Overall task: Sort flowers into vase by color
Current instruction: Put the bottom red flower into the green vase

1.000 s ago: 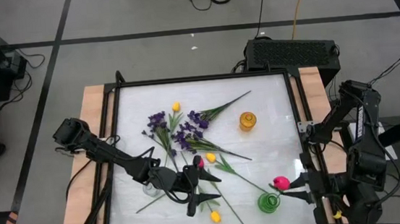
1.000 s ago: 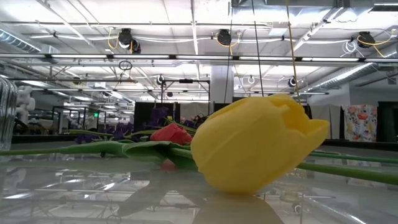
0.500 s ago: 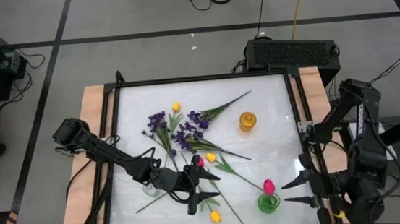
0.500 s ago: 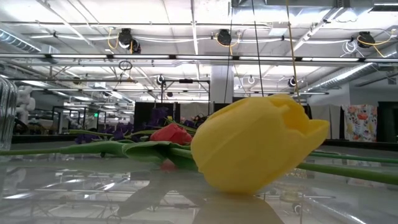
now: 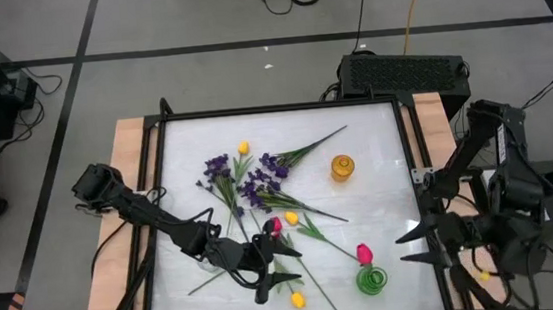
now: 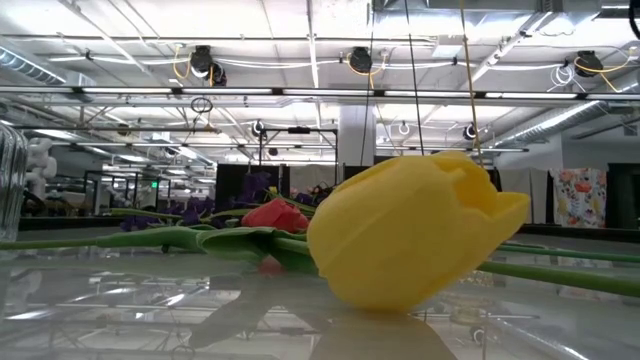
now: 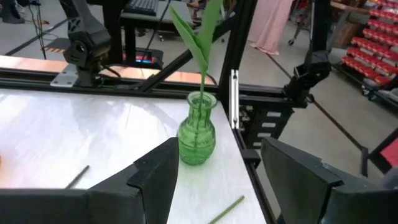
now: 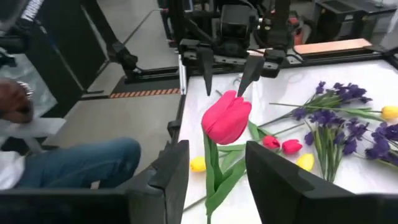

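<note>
While right claw gapes off-table, pink tulip stands vased.

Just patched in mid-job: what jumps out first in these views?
A pink tulip stands upright in the green vase at the table's near right, with the right gripper just beside it, jaws open and off the stem. In the table's middle, purple sprigs and loose tulips lie scattered, and the left gripper hangs open over them near a yellow tulip. An amber vase stands empty farther back.
</note>
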`<state>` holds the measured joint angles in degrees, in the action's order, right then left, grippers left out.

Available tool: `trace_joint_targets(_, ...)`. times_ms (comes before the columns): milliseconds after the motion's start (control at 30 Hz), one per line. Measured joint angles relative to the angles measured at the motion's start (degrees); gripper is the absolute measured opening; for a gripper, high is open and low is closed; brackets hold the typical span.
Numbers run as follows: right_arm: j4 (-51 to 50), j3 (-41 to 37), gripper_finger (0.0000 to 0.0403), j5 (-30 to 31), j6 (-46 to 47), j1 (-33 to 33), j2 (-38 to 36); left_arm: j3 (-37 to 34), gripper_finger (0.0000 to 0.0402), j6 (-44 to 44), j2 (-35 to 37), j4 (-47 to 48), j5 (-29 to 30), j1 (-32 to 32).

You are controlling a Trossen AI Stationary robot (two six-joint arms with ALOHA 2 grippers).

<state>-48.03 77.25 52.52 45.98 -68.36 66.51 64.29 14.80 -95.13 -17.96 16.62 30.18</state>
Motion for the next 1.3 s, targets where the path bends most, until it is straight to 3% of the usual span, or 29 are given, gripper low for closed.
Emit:
trace_joint_targets(167, 0.08, 0.0, 0.0134, -0.2, -0.66, -0.02, -4.04, 0.02, 0.0235, 1.41, 1.3, 3.44, 1.47, 1.28)
trace_joint_targets(533, -7.95, 0.04, 0.0107, 19.2, -5.01, 0.6, -6.89, 0.04, 0.0235, 4.42, 2.79, 14.68, 7.07, 3.29)
trace_joint_targets(733, -19.95, -1.34, 0.0086, 22.29, 5.48, 3.75, -4.72, 0.04, 0.0235, 10.19, 3.07, 27.76, 12.44, 2.23)
trace_joint_targets(867, -21.15, -6.7, 0.0071, 20.47, 13.3, 6.11, -4.75, 0.09, 0.0235, 17.82, 3.97, 38.07, 5.64, -0.72)
trace_joint_targets(967, -21.04, -10.37, 0.0061, 19.75, 17.4, 6.56, -5.65, 0.0, 0.0235, 20.36, 3.78, 43.88, 4.39, -2.04)
trace_joint_targets(1300, -21.08, -13.97, 0.0056, 21.0, 19.64, 6.54, -8.74, 0.04, 0.0235, 20.48, 2.58, 42.95, 1.42, -3.33)
